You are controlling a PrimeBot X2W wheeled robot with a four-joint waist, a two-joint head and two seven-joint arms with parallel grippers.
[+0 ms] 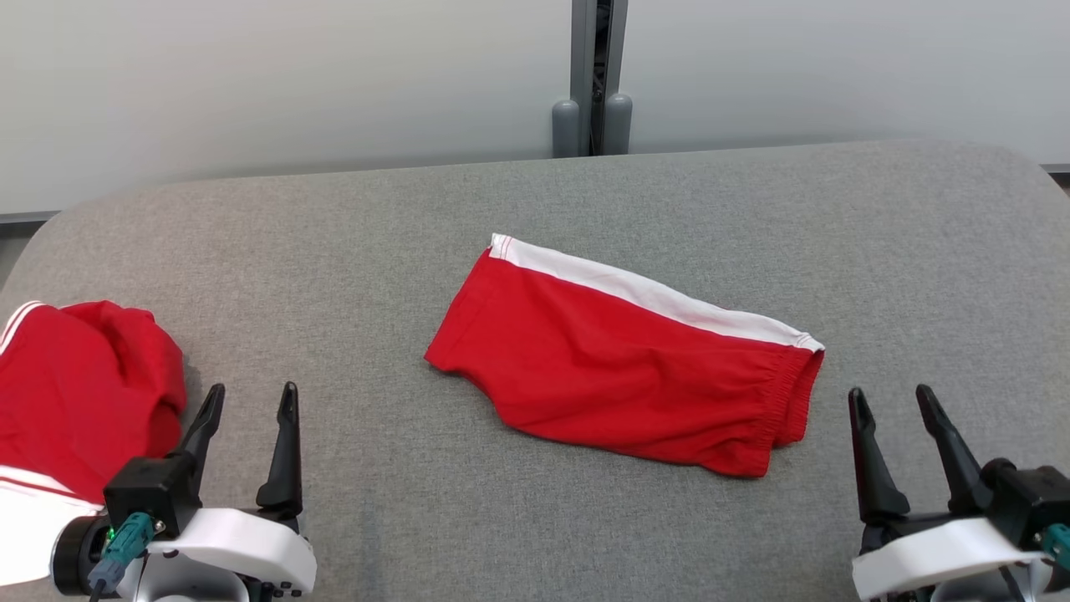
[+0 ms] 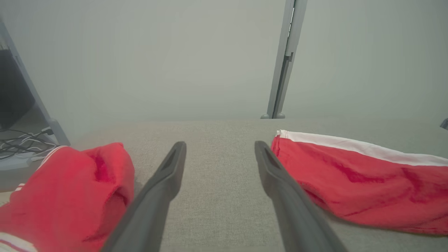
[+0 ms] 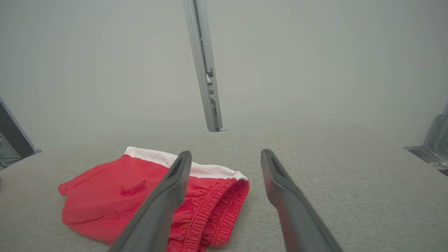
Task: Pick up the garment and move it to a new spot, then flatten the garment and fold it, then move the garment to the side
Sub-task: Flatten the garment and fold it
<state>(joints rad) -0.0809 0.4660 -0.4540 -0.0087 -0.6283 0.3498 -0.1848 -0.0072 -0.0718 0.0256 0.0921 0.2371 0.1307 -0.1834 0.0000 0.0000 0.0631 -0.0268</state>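
Left gripper and right gripper gape wide, empty.
Red shorts lie between them; a crumpled garment sits left of the shorts.

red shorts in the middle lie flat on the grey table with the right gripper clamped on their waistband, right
No. The red shorts lie flat on the grey table, but the right gripper is open and apart from their waistband, holding nothing, as the head view shows.

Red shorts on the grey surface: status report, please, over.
Left gripper open, empty. Right gripper open, empty. Red shorts flat at centre, ungripped. Second red garment bunched beside left gripper.
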